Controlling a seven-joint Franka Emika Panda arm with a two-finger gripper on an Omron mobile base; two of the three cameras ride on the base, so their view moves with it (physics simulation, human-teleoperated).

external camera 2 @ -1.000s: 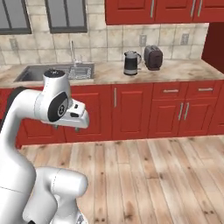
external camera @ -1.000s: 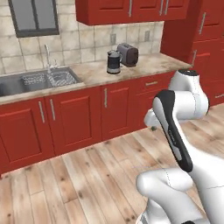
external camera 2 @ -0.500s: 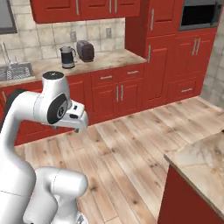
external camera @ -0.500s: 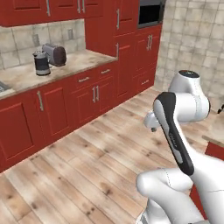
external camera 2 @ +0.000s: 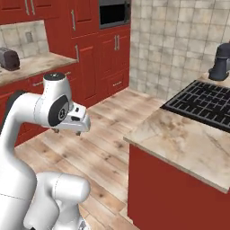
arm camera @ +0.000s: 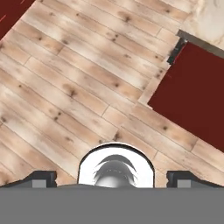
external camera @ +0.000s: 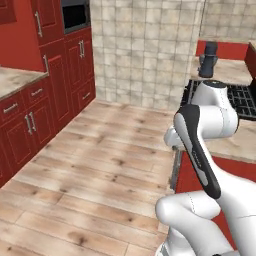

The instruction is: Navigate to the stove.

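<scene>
Our gripper (arm camera: 111, 177) hangs over the wood floor (arm camera: 74, 87) with its fingers spread wide and nothing between them. The stove (external camera 2: 204, 102) sits ahead to our right, set in a marble counter (external camera 2: 179, 143) beside a dark mixer (external camera 2: 220, 62).

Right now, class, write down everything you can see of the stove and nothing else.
The stove shows mostly its top: flat and black, covered by grid-like black burner grates. It is set level into a beige stone-look counter over red cabinets. A dark stand mixer stands just beyond it. The arm hides part of it in the left base view. Nothing rests on the grates.
</scene>
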